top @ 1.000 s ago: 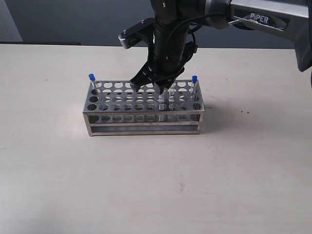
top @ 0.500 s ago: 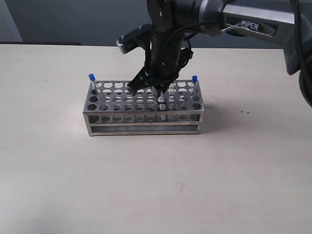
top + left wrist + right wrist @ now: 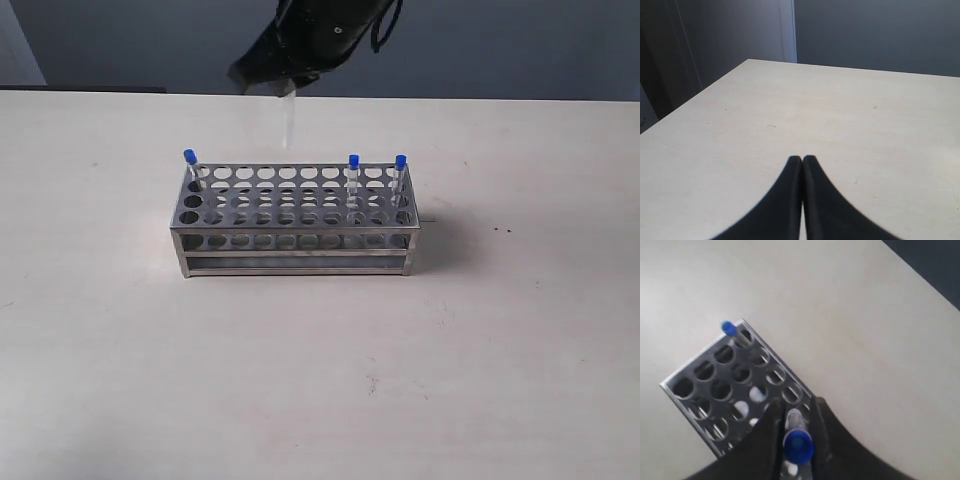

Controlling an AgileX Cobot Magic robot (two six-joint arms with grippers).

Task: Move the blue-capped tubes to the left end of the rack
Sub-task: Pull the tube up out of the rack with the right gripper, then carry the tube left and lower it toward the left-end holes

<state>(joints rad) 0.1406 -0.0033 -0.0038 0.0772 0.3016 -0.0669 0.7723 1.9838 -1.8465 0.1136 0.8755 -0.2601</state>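
The steel rack (image 3: 295, 225) stands mid-table. Three blue-capped tubes sit in its back row: one at the left end (image 3: 189, 168), two near the right end (image 3: 353, 172) (image 3: 400, 172). High above the rack's left half, my right gripper (image 3: 284, 86) is shut on a fourth tube (image 3: 288, 118) that hangs clear of the rack. In the right wrist view the held tube's blue cap (image 3: 798, 444) sits between the fingers of the gripper (image 3: 796, 405), over the rack (image 3: 705, 390) and its left-end tube (image 3: 730, 330). My left gripper (image 3: 802, 159) is shut and empty over bare table.
The pale table (image 3: 480, 350) surrounds the rack on all sides. A dark wall runs behind its far edge. The left arm does not show in the exterior view.
My right gripper has risen from the rack's middle and shifted left, lifting a tube out of its hole. The tube near the right end, hidden before by the arm, now shows.
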